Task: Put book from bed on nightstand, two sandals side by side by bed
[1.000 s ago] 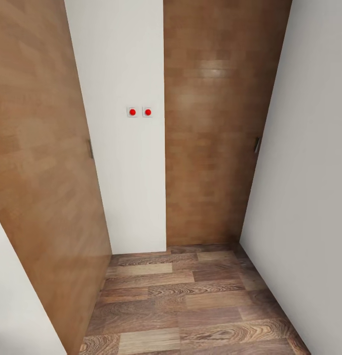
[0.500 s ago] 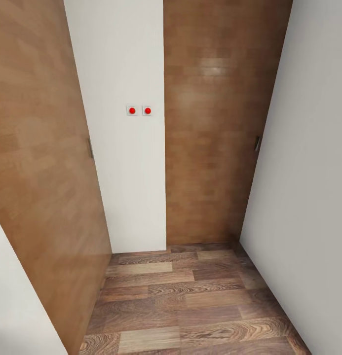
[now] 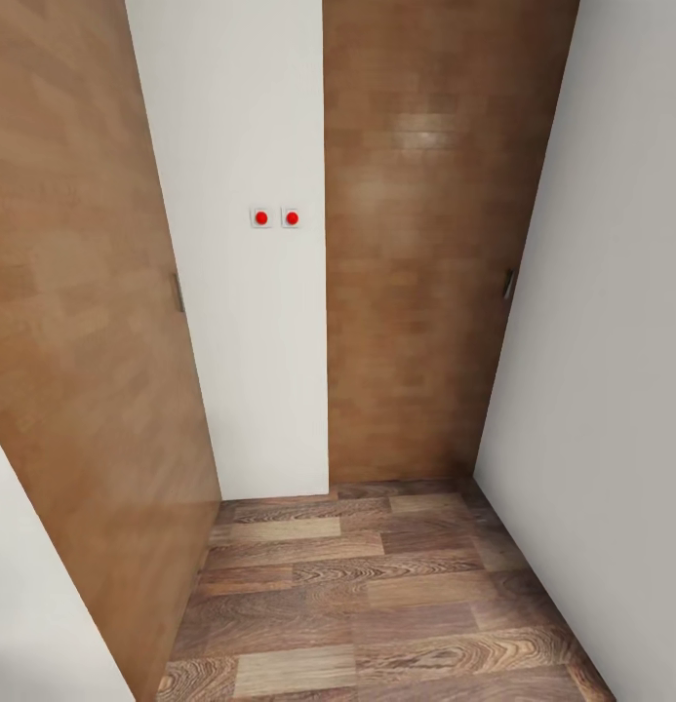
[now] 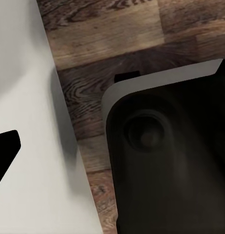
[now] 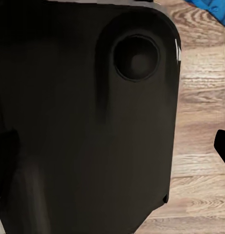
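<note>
Brown wood panels stand on two sides of the head view: a wooden door [image 3: 74,322] fills the left of the frame and a second door [image 3: 420,253] stands in the upper middle, each with a small metal handle. Between them is a strip of white wall [image 3: 245,292] with two red buttons [image 3: 277,217], and another white wall closes the right edge. The plank floor [image 3: 377,585] lies along the bottom of the frame.

The robot seems to be in a narrow corridor corner, on its way, and I judge the task as not started here. At the upper right corner of the right wrist view there is a small bright-blue patch [image 5: 215,9] on the floor; it may be one sandal, but too little is visible to be sure. The book, the bed and the nightstands I cannot place from these views.

The risk I see is collision. The walls and doors are near on three sides, so a wide turn of the base could strike a panel.

Both wrist views are partly covered by dark robot body, so I cannot tell whether either gripper is open or closed.
</note>
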Controlling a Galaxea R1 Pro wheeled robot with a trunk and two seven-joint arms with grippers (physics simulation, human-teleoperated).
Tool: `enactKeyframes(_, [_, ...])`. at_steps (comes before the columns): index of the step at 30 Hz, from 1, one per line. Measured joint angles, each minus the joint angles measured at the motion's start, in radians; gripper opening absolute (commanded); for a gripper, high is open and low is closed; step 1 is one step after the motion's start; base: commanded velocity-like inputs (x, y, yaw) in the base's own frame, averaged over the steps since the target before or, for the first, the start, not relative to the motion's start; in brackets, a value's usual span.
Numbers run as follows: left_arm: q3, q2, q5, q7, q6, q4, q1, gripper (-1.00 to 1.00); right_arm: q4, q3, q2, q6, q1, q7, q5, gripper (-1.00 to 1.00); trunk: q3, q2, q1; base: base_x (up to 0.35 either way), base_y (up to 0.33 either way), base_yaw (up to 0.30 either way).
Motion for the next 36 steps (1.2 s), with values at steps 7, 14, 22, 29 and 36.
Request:
enactKeyframes(7, [0.000,0.000,0.000,0.000,0.000,0.000,0.000,1.00,-0.094,-0.001,-0.006,0.001,-0.001,-0.002,0.001,1.00,-0.002,0.000,0.000,0.000,0.000,0.000])
enactKeyframes(14, [0.000,0.000,0.000,0.000,0.000,0.000,0.000,1.00,-0.141,-0.001,-0.010,0.002,-0.004,-0.007,0.002,1.00,-0.007,0.000,0.000,0.000,0.000,0.000])
enactKeyframes(22, [0.000,0.000,0.000,0.000,0.000,0.000,0.000,1.00,-0.169,-0.001,-0.021,0.002,-0.012,-0.010,0.003,1.00,-0.010,0.000,0.000,0.000,0.000,0.000])
enactKeyframes(29, [0.000,0.000,0.000,0.000,0.000,0.000,0.000,1.00,-0.173,-0.001,-0.029,0.001,-0.016,-0.011,0.002,1.00,-0.010,0.000,0.000,0.000,0.000,0.000])
enactKeyframes(36, [0.000,0.000,0.000,0.000,0.000,0.000,0.000,1.00,-0.173,-0.001,-0.030,0.000,-0.017,-0.011,0.001,1.00,-0.010,0.000,0.000,0.000,0.000,0.000])
